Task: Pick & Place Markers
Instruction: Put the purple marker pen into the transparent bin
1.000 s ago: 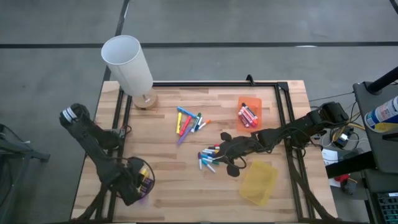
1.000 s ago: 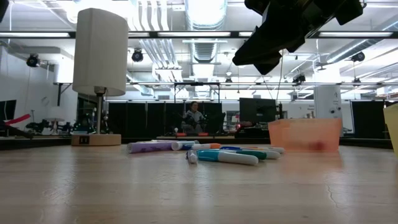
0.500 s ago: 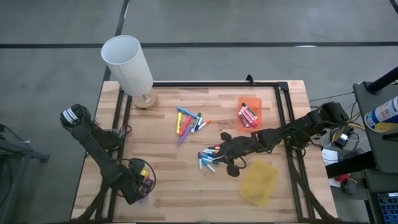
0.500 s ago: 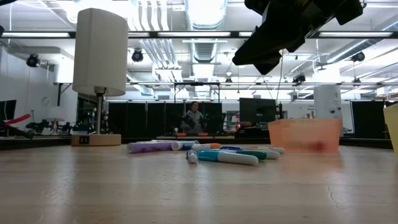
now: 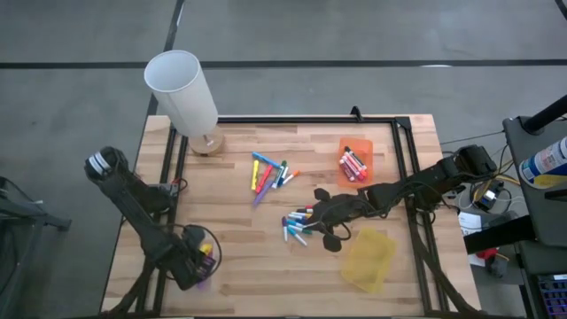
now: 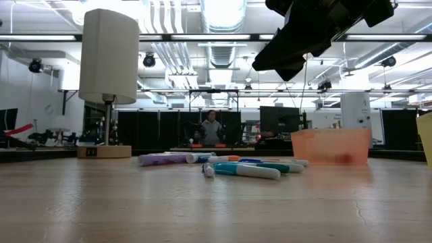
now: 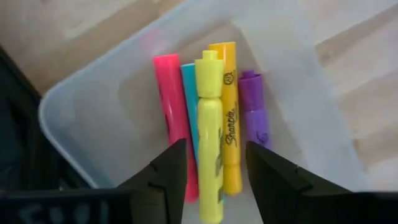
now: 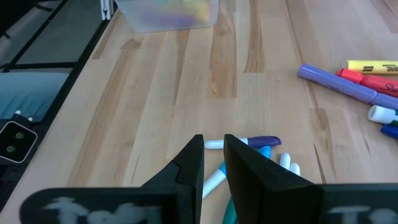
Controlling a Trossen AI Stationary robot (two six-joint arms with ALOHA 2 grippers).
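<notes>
"Sharpie" lettering on yellow marker [image 7: 231, 118] in clear bin [image 7: 93, 106], beneath open left hand [image 7: 211, 180].

The lamp [image 5: 182, 93] stands at the bench's [image 5: 239, 257] far left corner. 2 marker clusters [image 5: 268, 174] lie right of it; 3 bins [image 5: 354, 161] sit nearer and farther right.

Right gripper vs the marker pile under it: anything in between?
Nothing visible. The right gripper hangs well above the loose markers mid-table, its fingers nearly together, with only bare wood and air between. The yellow bin and orange bin sit off to the sides, clear of the drop.
</notes>
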